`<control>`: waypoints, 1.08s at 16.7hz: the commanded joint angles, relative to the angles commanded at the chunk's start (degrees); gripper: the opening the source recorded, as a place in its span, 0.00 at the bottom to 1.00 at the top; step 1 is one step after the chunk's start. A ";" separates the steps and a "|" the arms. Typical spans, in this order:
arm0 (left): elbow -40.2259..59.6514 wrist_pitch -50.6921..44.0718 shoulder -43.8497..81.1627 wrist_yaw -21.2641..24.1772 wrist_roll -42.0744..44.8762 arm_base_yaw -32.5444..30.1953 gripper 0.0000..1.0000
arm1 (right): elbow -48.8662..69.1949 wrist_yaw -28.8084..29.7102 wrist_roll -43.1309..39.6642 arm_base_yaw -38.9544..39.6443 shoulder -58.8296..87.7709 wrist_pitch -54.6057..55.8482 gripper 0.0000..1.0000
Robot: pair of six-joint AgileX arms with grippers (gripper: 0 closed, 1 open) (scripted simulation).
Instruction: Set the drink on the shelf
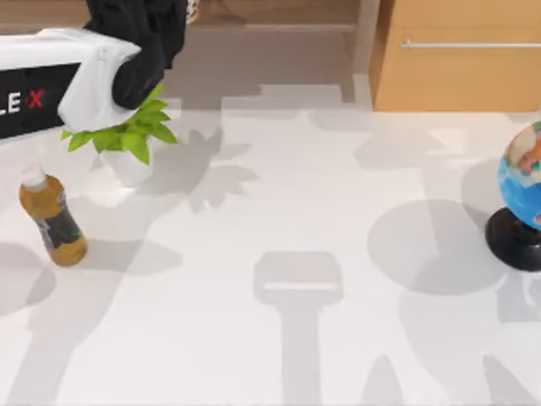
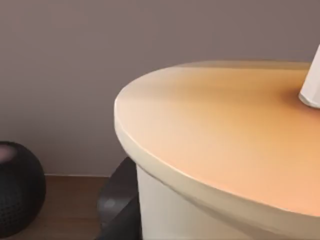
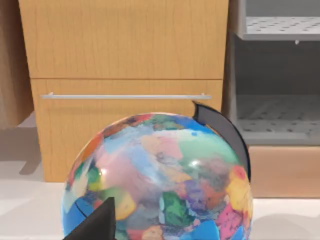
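1. Our left arm reaches over the far left corner of the counter (image 1: pixel 279 211), its dark left hand (image 1: pixel 144 34) up at the shelf (image 1: pixel 279 13) that runs along the counter's far edge.

2. The left wrist view looks down on the drink (image 2: pixel 220 145) from very close: the pale orange lid, the white straw (image 2: pixel 311 87) rising through it, and the cup wall below. A dark finger (image 2: pixel 117 200) lies against the cup's side, so we judge the left hand to be clamped on the drink.

3. Brown shelf board shows beneath the cup in that view, with a dark round speaker (image 2: pixel 17 187) standing near it. Whether the cup's base already touches the board we cannot tell.

4. We judge the step in hand to be the placing itself, at or close to its end.

5. The next move calls for easing the cup down until it rests flat, spreading the fingers, then drawing the hand straight back, clear of the straw and the speaker.

6. On the way back, the potted plant (image 1: pixel 127 139) near the far left corner and the amber bottle (image 1: pixel 52 216) by the left edge need room.

7. Our right arm is parked by the globe (image 1: pixel 524 190) at the right edge; a dark tip of the right hand (image 3: pixel 97 222) shows before it, and we cannot tell its state.
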 joint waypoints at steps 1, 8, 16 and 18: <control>0.43 -1.56 -0.53 1.34 -0.06 1.21 0.00 | 0.00 0.00 0.00 0.00 0.00 0.00 1.00; 3.49 -6.86 -1.64 6.86 -0.45 4.40 0.00 | 0.00 0.00 0.00 0.00 0.00 0.00 1.00; 2.60 -4.97 1.01 5.36 1.03 3.64 0.00 | 0.00 0.00 0.00 0.00 0.00 0.00 1.00; 3.28 -3.20 2.65 4.20 2.40 3.73 0.00 | 0.00 0.00 0.00 0.00 0.00 0.00 1.00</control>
